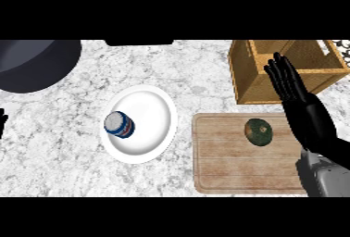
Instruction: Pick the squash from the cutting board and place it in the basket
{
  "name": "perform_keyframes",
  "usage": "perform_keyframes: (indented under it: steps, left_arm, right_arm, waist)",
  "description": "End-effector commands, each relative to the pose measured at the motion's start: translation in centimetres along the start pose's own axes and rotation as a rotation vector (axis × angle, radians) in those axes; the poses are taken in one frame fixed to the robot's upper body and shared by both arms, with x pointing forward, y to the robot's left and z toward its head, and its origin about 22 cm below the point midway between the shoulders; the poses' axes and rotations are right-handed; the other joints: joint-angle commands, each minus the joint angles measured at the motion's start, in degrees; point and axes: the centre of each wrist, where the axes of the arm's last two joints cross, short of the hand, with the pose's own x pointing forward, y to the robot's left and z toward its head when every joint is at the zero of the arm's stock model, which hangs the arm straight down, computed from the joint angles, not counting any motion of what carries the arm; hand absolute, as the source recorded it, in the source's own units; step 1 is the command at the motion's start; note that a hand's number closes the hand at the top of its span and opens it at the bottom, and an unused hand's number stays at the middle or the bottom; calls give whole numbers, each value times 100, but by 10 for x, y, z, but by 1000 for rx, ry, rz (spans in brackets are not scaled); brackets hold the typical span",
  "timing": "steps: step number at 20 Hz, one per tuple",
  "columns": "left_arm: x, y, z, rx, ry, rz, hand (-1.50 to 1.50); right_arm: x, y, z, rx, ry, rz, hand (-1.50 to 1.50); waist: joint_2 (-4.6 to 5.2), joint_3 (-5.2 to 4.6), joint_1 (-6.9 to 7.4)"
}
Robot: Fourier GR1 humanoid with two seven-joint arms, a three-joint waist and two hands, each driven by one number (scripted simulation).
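On the wooden cutting board (236, 159) at the counter's (61, 152) right side, the dark green squash (259, 132) lies in the board's upper middle. Just right of it, the right hand (290, 83) is raised with fingers straight, holding nothing, overlapping the wooden basket (246, 69) at the counter's far right corner. Left of the board, a white plate (153, 111) carries a blue-and-white can (119, 124). At the left edge, only a sliver of the left hand (3, 121) shows; its fingers cannot be judged.

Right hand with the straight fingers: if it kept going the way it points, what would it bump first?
Probably the basket. The right hand points up-view with its fingertips already over the basket's front wall; its height above the basket can't be judged.
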Motion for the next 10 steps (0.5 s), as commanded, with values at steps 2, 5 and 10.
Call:
perform_keyframes:
  steps: [2, 5, 10]
  left_arm:
    - [11, -34, -10, -57, 1, 55, 0]
    - [46, -64, -30, -97, -4, 167, 0]
    - [62, -99, -32, -173, 43, 246, 0]
  right_arm:
    - [-5, -62, -11, -7, 94, 54, 150]
    - [-20, -126, 9, 3, 175, 125, 150]
    - [-72, -42, 8, 48, -64, 46, -150]
  waist:
    - [-154, -69, 117]
    - [-62, -49, 86]
    - [-135, -59, 176]
